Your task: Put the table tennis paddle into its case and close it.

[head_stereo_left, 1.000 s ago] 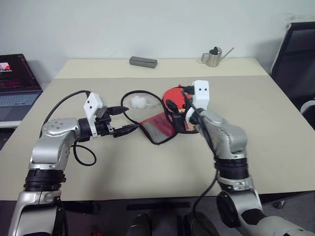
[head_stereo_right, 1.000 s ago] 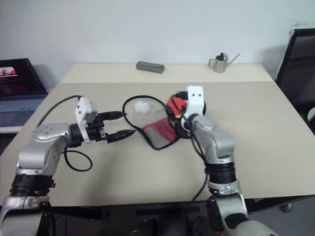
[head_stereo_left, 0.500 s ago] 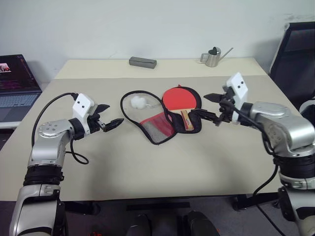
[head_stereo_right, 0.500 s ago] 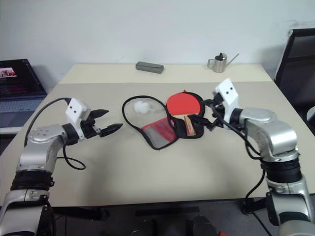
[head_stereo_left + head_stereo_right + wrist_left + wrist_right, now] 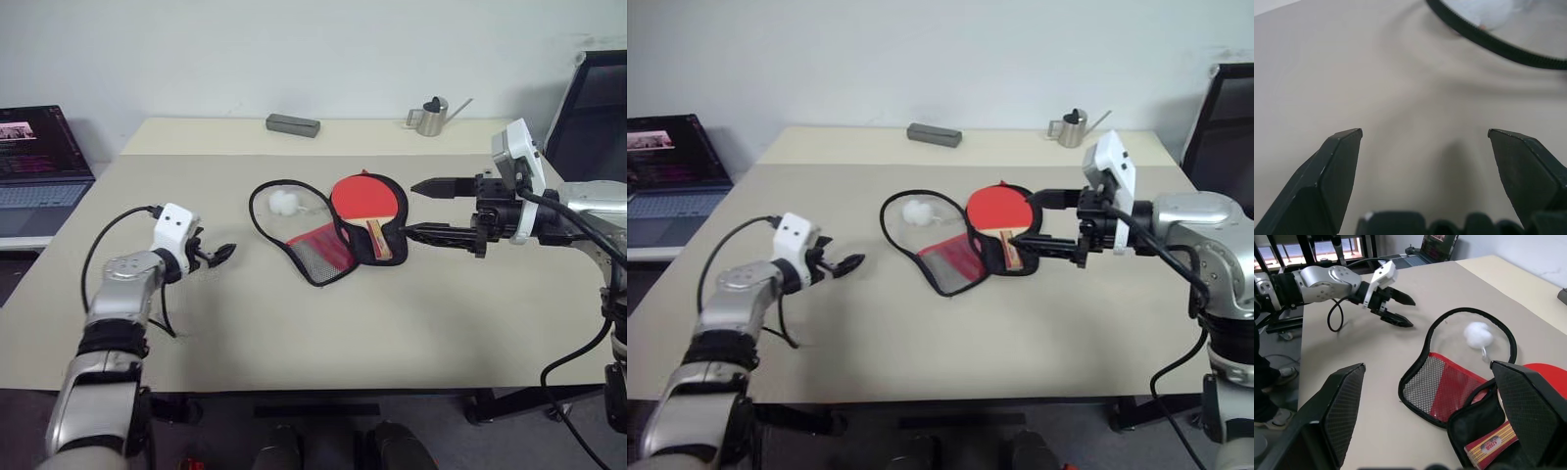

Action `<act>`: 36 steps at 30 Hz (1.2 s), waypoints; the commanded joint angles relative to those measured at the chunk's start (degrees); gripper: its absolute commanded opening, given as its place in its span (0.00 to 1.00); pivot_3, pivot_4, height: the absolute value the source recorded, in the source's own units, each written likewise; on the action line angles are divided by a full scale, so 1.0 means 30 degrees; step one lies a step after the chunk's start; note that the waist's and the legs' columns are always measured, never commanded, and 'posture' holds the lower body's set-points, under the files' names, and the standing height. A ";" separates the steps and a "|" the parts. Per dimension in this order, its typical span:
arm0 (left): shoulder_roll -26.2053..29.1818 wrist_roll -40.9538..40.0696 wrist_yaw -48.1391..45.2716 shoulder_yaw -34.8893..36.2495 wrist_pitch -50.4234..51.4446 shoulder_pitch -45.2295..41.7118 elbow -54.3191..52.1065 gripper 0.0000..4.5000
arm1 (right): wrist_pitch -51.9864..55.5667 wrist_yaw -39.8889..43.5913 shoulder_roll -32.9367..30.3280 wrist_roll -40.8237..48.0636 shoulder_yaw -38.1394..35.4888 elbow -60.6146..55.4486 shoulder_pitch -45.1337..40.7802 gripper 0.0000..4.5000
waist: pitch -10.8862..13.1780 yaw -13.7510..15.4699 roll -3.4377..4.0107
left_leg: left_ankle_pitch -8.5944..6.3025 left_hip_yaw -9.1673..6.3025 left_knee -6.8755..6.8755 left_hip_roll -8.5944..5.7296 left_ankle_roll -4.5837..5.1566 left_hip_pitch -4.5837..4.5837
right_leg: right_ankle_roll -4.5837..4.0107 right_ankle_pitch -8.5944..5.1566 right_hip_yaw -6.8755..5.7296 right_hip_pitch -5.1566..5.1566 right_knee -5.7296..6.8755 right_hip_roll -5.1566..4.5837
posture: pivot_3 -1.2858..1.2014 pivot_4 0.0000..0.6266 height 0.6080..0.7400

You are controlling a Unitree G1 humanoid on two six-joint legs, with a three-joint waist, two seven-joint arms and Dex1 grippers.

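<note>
Both arms drawn back with right pincer (image 5: 419, 209) and left pincer (image 5: 217, 257) released, paddle (image 5: 367, 202) seemingly on the unzipped case (image 5: 318, 253) between them, closing still ahead.

The tabletop (image 5: 294, 333) is a smooth, matt beige surface. On it the case (image 5: 318, 257) looks like soft cloth: a black zipper edge, a red panel and a black open-weave mesh pocket. The table tennis paddle (image 5: 364, 199) has a matt red rubber face and a light wooden handle striped red and yellow. The left claw (image 5: 217, 256) and right claw (image 5: 423, 208) have matt black plastic fingers, the right one's finely cross-textured. A small watering can (image 5: 428, 115) shines like brushed metal.
</note>
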 commanded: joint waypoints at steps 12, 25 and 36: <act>-0.2823 0.1374 0.0030 -0.0838 -0.2893 -0.4420 0.5870 1.00 | -0.2509 -0.0197 -0.0896 -0.2432 -0.0225 0.2951 -0.0400 0.99 | 0.0009 -0.0050 -0.0013 | 0.0000 0.0027 -0.0014 -0.0015 -0.0003 -0.0017 | 0.0019 0.0019 0.0030 -0.0020 -0.0008 -0.0012 | 0.52 0.24 1.00; -0.7401 0.1048 -0.0309 -0.0480 -0.4216 -0.9647 0.7591 1.00 | -0.1251 -0.1096 -0.1592 -0.1547 -0.2407 0.1040 0.1550 0.99 | 0.0035 0.0209 -0.0058 | 0.0002 0.0012 0.0010 -0.0060 -0.0007 -0.0071 | 0.0035 0.0024 0.0012 -0.0018 -0.0031 -0.0046 | 0.52 0.24 1.00; -1.0932 0.2035 0.2257 -0.0542 -0.4823 -1.0308 0.9451 1.00 | 0.0672 -0.3371 -0.1203 -0.0228 -0.4075 -0.1589 0.3592 0.99 | 0.0045 -0.0108 -0.0067 | 0.0003 0.0017 0.0011 -0.0048 -0.0006 -0.0041 | 0.0043 0.0024 0.0027 -0.0019 0.0000 -0.0025 | 0.52 0.24 1.00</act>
